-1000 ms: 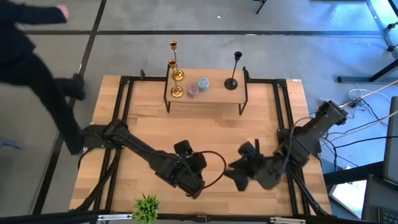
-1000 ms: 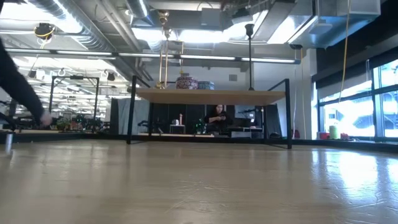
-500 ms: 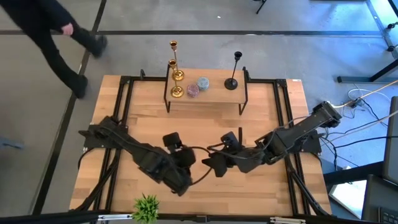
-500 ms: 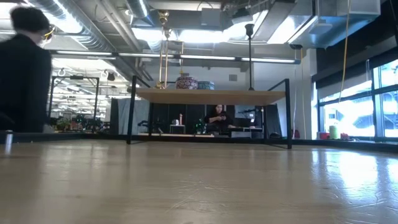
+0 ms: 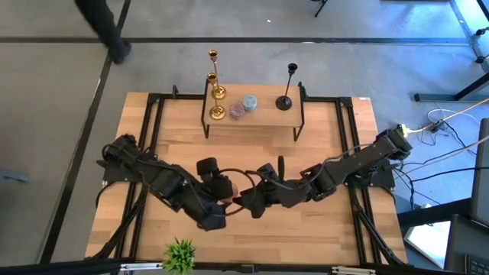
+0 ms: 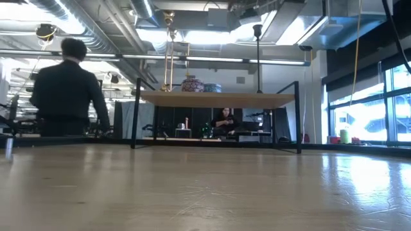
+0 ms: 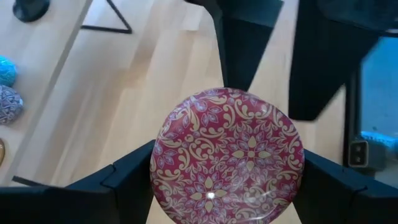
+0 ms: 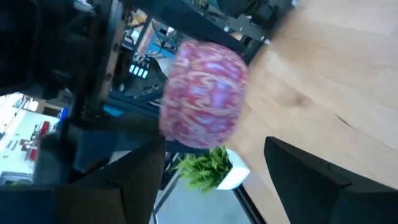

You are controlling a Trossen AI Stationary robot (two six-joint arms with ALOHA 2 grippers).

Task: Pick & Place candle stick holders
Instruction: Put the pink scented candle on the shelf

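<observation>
Three candle stick holders stand on their round bases on the raised wooden shelf [image 5: 263, 121] at the table's far side: two gold ones [image 5: 215, 84] on its left, a black one [image 5: 287, 85] on its right. None is near a gripper. Over the table's middle, my left gripper [image 7: 227, 177] is shut on a red patterned round jar [image 7: 227, 155]. My right gripper [image 8: 214, 149] faces it from the table's right, open, its fingers just short of the jar [image 8: 202, 93]. In the high view the two grippers [image 5: 229, 197] [image 5: 250, 202] nearly meet. My left gripper pinches the red jar between its two fingers [image 7: 127, 183], one on each of two opposite sides [image 7: 160, 177]. The fingers slant down from the table's left. The jar is lifted clear of the table, its patterned round face toward the wrist camera.
A blue round jar [image 5: 249, 101] and a purplish one [image 5: 237, 111] sit on the shelf between the holders. A small green plant [image 5: 180, 256] stands at the near edge. A person [image 6: 64, 90] walks beyond the table's far left corner.
My left gripper has risen and gone toward the far edge and a little left, carrying the red jar. My right gripper has swung toward the table's left, up to the jar. The person has walked along the table's far left.
</observation>
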